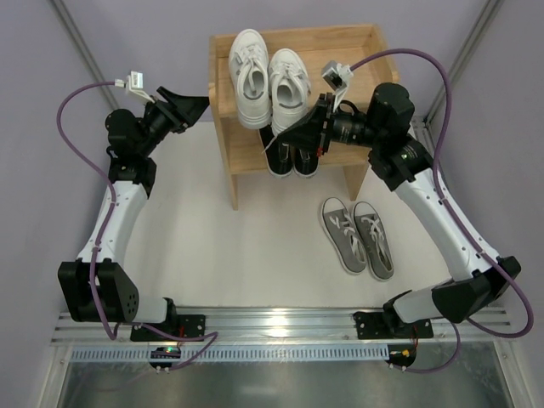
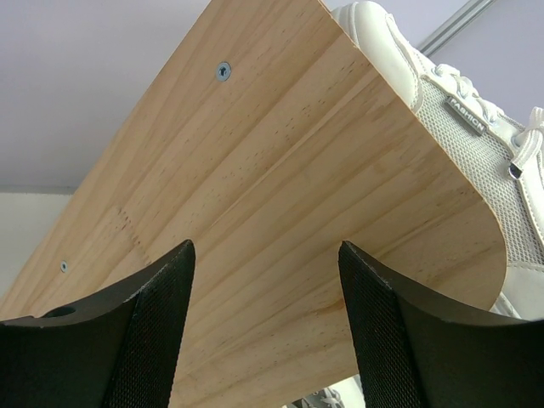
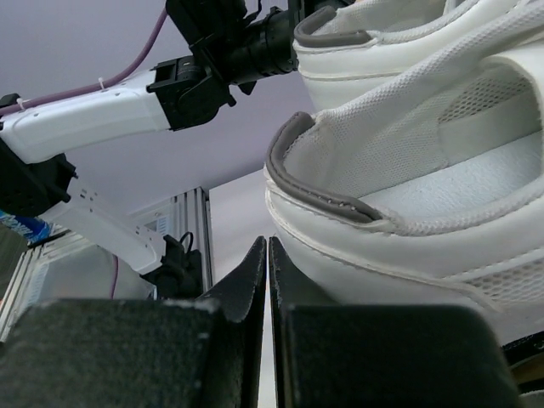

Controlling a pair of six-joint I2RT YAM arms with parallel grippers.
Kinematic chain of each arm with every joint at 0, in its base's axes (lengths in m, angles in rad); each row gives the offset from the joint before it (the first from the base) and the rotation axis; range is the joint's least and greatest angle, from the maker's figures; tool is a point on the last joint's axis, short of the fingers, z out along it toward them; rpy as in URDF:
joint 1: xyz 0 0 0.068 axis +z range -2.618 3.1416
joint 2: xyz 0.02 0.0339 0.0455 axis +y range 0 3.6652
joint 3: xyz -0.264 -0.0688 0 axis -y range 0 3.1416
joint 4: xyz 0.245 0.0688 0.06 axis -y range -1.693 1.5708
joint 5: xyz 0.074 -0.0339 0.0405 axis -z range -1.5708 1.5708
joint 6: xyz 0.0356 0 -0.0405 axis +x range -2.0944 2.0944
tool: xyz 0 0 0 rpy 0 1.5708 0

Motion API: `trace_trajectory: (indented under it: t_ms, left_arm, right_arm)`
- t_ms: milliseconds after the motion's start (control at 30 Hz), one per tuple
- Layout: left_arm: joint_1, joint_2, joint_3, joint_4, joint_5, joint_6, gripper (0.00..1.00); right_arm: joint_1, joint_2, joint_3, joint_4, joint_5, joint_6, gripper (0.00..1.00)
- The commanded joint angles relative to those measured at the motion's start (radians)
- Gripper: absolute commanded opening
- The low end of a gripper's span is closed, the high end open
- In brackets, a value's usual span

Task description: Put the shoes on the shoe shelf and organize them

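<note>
Shelf (image 1: 242, 157) standing at far edge, centre. White shoes (image 1: 268, 81) sitting on top, black pair (image 1: 291, 157) below, grey pair (image 1: 361, 236) lying on worktop (image 1: 195, 255) toward right edge. Left gripper (image 2: 265, 255) hanging spread beside shelf's left panel. Right gripper (image 3: 268, 242), fingers pressed together, crowding white heels.

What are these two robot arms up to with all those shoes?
They are tidying sneakers onto a small wooden shelf. The white pair sits on the top tier and the black pair on the lower one, while the grey pair lies on the table, not yet shelved. The right gripper is shut at the heel of a white shoe, perhaps nudging it straight. The left gripper hangs open by the shelf's left side, holding nothing.
</note>
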Motion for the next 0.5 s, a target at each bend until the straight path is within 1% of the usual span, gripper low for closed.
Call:
trace_trajectory:
  t_ms: [0, 200, 467]
  left_arm:
    - [0.002, -0.025, 0.004, 0.031, 0.037, 0.006, 0.68]
    - [0.002, -0.025, 0.001, 0.03, 0.039, 0.009, 0.67]
    - [0.002, -0.025, 0.001, 0.03, 0.04, 0.011, 0.67]
  right_arm:
    - [-0.007, 0.027, 0.071, -0.039, 0.111, -0.045, 0.04]
    - [-0.01, 0.074, 0.136, -0.1, 0.205, -0.1, 0.04]
    - [-0.019, 0.136, 0.191, -0.14, 0.219, -0.131, 0.04]
